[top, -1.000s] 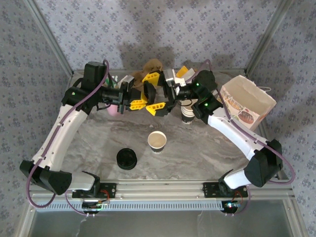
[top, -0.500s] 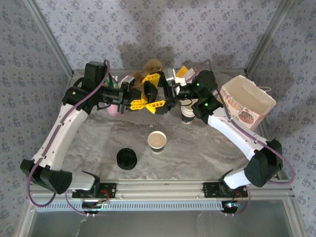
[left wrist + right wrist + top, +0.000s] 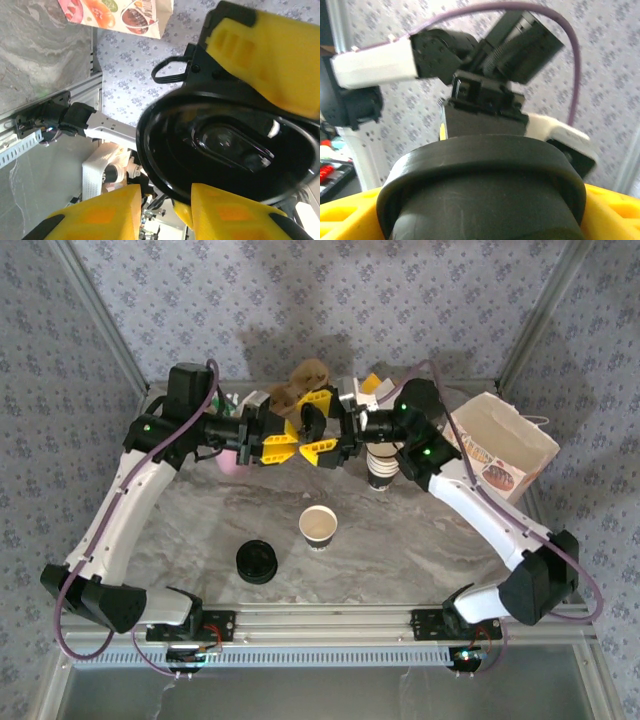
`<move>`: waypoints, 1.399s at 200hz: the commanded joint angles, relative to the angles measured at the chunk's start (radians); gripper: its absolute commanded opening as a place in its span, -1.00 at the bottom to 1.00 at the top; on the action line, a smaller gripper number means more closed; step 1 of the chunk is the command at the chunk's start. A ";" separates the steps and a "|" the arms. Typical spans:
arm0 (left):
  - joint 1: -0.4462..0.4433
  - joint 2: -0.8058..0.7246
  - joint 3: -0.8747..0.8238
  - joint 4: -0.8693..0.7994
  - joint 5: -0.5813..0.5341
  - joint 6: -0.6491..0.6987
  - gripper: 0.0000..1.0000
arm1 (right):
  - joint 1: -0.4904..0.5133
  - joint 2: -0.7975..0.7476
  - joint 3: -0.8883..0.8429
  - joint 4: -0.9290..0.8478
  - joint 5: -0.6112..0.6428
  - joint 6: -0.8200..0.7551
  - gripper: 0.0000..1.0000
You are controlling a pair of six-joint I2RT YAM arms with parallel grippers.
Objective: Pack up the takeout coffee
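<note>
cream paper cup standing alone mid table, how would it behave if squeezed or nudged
The small cream paper cup with a dark brown base band stands open, lidless, so its thin wall would probably dent under a squeeze. It looks empty and light, so a nudge might slide or tip it.

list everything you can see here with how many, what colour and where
open paper cup: 1, cream with a dark brown base, table centre
black lid: 1, black, in the air between the two grippers, at the back
pile of lids: 1 low pile, black, near left of the open cup
stack of cups: 1 stack, cream and brown, under the right arm
paper bag: 1, cream with printed pictures, right side
pink thing: 1, pink, back left, partly hidden
cardboard cup carriers: 2, brown, back centre
table: 1, grey marbled
left gripper: 1, yellow fingers, at the lid's rim
right gripper: 1, yellow fingers, either side of the lid
</note>
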 commanded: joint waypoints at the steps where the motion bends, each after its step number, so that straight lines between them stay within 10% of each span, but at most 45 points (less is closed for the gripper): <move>1: 0.034 -0.017 0.055 -0.031 -0.002 0.038 -0.36 | 0.001 -0.062 0.023 -0.310 0.109 -0.188 0.64; 63: 0.159 -0.039 0.043 -0.174 -0.072 0.190 -0.37 | 0.053 -0.123 0.030 -0.742 0.339 -0.380 0.67; 191: 0.209 -0.158 0.010 -0.492 -0.738 0.454 -0.41 | 0.189 -0.133 0.000 -1.061 0.818 -0.179 0.57; 280: 0.206 -0.258 -0.049 -0.557 -0.913 0.555 -0.41 | 0.349 0.073 0.134 -1.264 1.034 -0.046 0.54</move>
